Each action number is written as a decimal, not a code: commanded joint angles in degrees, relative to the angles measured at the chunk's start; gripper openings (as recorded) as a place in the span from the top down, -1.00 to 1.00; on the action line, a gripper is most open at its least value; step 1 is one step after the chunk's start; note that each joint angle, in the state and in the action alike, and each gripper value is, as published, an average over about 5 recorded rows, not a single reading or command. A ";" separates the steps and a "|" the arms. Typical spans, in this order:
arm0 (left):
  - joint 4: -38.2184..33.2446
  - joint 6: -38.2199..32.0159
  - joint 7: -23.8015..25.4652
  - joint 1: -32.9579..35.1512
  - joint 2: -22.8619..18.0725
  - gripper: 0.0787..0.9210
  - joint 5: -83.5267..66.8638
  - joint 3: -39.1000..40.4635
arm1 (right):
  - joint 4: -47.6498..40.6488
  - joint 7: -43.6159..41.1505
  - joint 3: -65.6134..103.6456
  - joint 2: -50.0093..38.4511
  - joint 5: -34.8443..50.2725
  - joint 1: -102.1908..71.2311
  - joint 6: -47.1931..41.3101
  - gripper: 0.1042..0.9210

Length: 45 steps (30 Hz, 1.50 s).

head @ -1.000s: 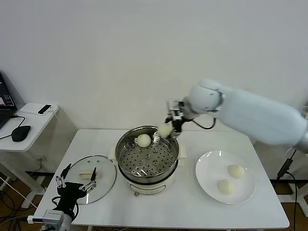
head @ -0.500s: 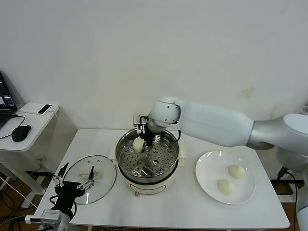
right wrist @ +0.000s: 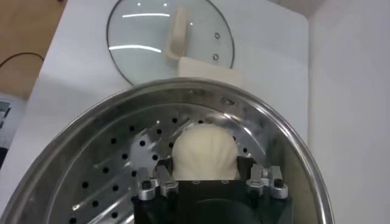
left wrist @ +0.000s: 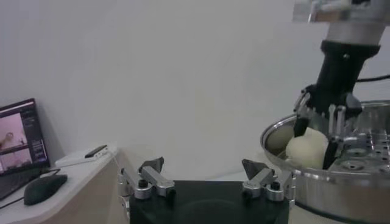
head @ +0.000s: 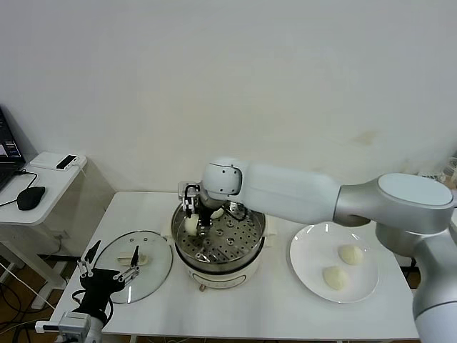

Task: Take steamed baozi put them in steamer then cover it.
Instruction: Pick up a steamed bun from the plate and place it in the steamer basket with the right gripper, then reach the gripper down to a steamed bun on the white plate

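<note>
The steamer stands mid-table, lid off. My right gripper reaches into its left side, shut on a cream-white baozi held low over the perforated tray. In the right wrist view the same baozi sits between the fingers above the tray. A second baozi lies in the steamer, partly hidden behind the gripper. Two more baozi lie on the white plate. The glass cover lies flat left of the steamer. My left gripper hovers open over the cover's near edge.
A side table with a mouse and a small device stands off the table's left end. The left wrist view shows the steamer rim and the right gripper with its baozi. The wall is close behind.
My right arm has swung left with the baozi, from the steamer's far right rim down into its left side. The left gripper has barely moved.
</note>
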 commanded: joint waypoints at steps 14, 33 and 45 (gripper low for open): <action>-0.66 0.04 -0.02 -0.27 0.29 -0.77 0.10 0.08 | 7.74 -12.73 0.38 -10.03 -6.05 10.79 3.03 -0.76; -0.17 0.20 0.11 -1.14 1.50 -0.77 1.41 2.04 | 27.15 -22.09 4.90 -52.14 -24.52 2.11 15.54 -0.76; 0.84 0.20 0.39 -0.65 2.04 -0.77 2.62 2.93 | 27.85 -20.50 22.80 -60.96 -34.48 -28.46 20.04 -0.76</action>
